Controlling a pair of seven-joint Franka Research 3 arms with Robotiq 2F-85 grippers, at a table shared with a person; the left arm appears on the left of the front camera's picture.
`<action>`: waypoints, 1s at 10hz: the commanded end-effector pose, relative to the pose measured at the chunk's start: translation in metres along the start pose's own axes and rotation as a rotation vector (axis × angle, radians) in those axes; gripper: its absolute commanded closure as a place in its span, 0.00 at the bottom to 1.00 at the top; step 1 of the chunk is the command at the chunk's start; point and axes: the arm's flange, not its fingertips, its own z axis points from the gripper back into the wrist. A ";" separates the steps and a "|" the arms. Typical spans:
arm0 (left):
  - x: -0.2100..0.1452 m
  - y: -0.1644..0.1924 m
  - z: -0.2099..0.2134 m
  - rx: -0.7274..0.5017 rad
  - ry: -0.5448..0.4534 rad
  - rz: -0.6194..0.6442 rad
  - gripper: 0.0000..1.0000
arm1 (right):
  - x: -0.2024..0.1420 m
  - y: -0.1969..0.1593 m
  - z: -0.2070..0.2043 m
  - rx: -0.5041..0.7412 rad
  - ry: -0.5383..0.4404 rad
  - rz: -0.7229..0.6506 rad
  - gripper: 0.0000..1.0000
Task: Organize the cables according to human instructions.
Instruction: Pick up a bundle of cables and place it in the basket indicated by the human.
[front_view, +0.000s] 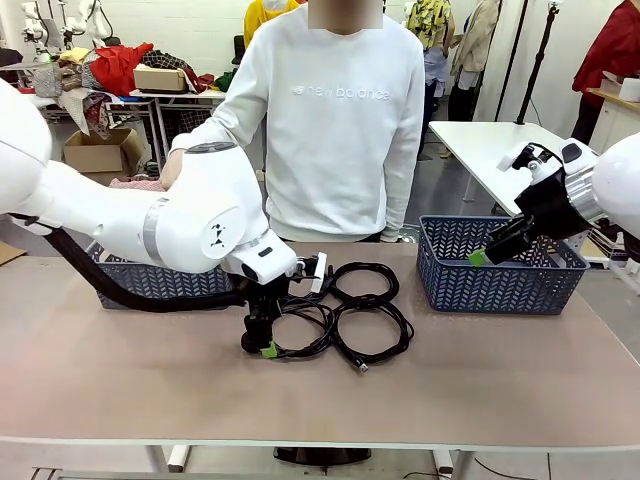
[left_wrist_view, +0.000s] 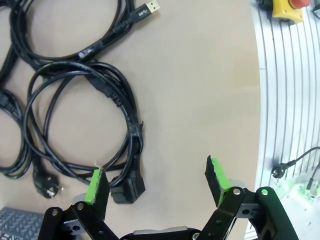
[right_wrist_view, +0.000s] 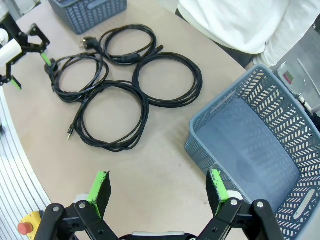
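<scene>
White-shelled and bent at the elbow, the left arm reached in from the robot's left over the tan table (front_view: 520, 390). Its wrist was turned down so that the left gripper (front_view: 260, 348) pointed almost straight at the tabletop, at the near-left edge of the cables (front_view: 345, 310). Its fingers (left_wrist_view: 96, 186) stood wide apart with nothing between them. In the left wrist view one finger hung just beside the chunky angled plug (left_wrist_view: 127, 187) at the rim of the nearest coil (left_wrist_view: 82, 120). Whether pad and cord actually touched was hard to judge from that angle. The other finger was over bare table. A USB connector (left_wrist_view: 149, 8) on a neighbouring coil lay well apart from both fingers.

All four cables lay as round coils in a tight two-by-two cluster at the table's middle, their rims touching or overlapping. They sat in front of the person (front_view: 340, 130) in the white sweatshirt, between the left basket (front_view: 140, 283) and the right basket (front_view: 500, 285).

From the robot's right, the right arm was raised with its wrist tilted downward. The right gripper (front_view: 490, 252) hovered above the right basket's near-left part, fingers spread and holding nothing. The cables lay well apart from it, farther along the table.
</scene>
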 end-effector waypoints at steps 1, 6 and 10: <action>0.008 0.009 -0.014 -0.013 0.013 -0.036 0.00 | -0.001 -0.002 0.000 0.007 -0.005 -0.002 0.00; 0.019 0.020 -0.045 0.019 0.070 -0.067 0.00 | -0.001 -0.002 0.000 0.007 -0.005 -0.002 0.00; 0.024 0.027 -0.059 0.017 0.094 -0.069 0.00 | -0.001 -0.002 0.000 0.007 -0.005 -0.002 0.00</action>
